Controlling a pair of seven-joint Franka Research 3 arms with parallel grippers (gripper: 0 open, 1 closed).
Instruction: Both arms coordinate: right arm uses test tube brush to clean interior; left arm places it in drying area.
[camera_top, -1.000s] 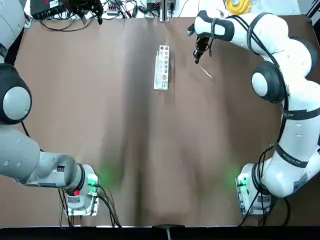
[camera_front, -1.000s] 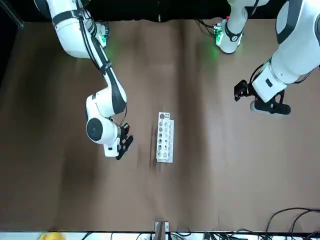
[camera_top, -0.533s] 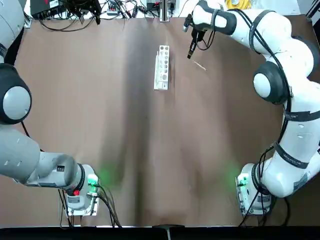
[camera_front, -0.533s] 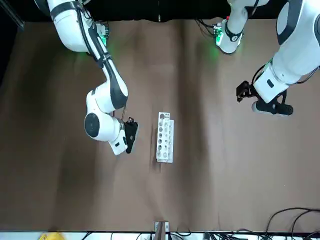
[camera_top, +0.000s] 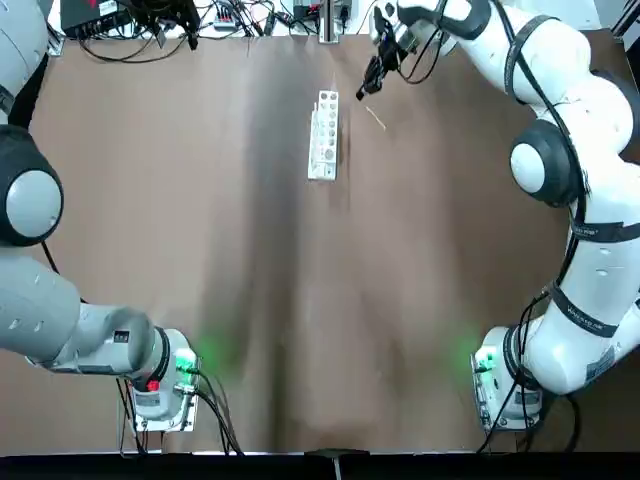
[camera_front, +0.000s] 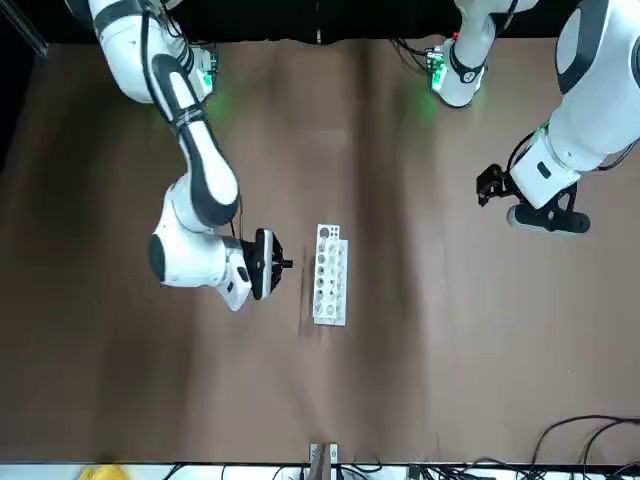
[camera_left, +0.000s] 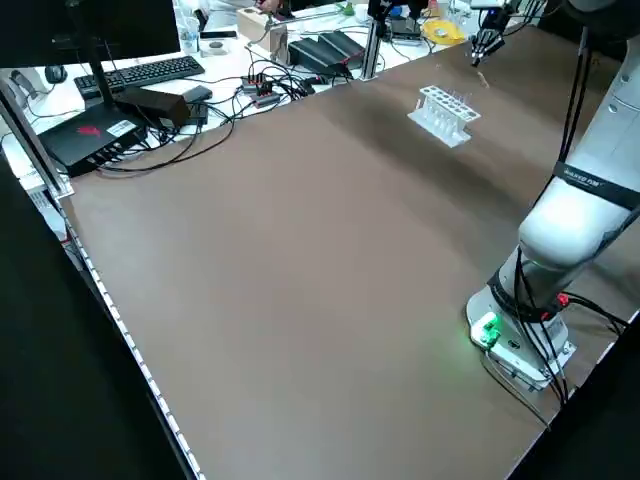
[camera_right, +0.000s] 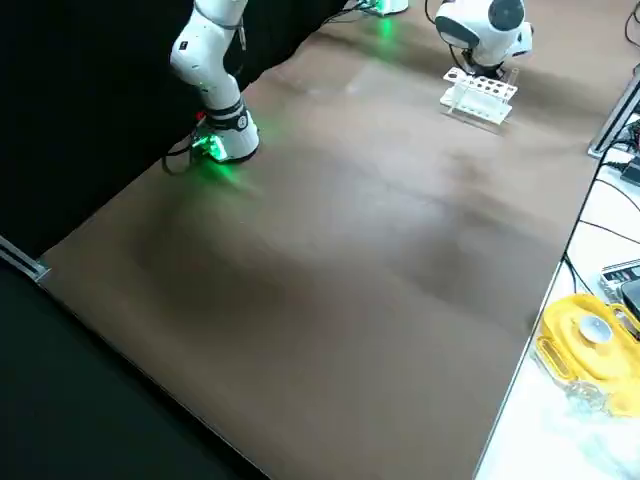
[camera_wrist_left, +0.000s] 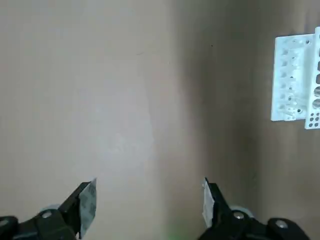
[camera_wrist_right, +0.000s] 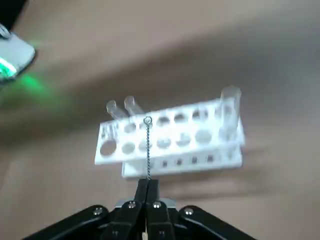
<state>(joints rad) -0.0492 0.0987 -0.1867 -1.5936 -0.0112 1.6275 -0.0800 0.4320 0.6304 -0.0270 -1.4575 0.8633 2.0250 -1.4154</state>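
The drying area, a white rack (camera_top: 323, 140) (camera_front: 330, 275) with rows of round holes, lies near the table's far edge. Clear tubes (camera_wrist_right: 230, 107) stand in it. My right gripper (camera_top: 372, 75) (camera_front: 266, 265) hovers just beside the rack, on the robot's right of it. It is shut on the test tube brush (camera_wrist_right: 148, 145) (camera_top: 375, 118), whose thin stem points at the rack (camera_wrist_right: 170, 140). Off on the robot's left side, my left gripper (camera_wrist_left: 150, 200) (camera_front: 487, 186) hangs open and empty above bare table, well away from the rack (camera_wrist_left: 295, 80).
Cables and electronics line the far edge, with a yellow object (camera_top: 478, 10) behind the right arm. Both arm bases (camera_top: 165, 385) (camera_top: 505, 385) glow green at the near edge. A keyboard (camera_left: 150, 72) and boxes sit on a side desk.
My right gripper has swung with the brush from right of the rack toward the far edge and closer to the rack. The left arm has barely shifted.
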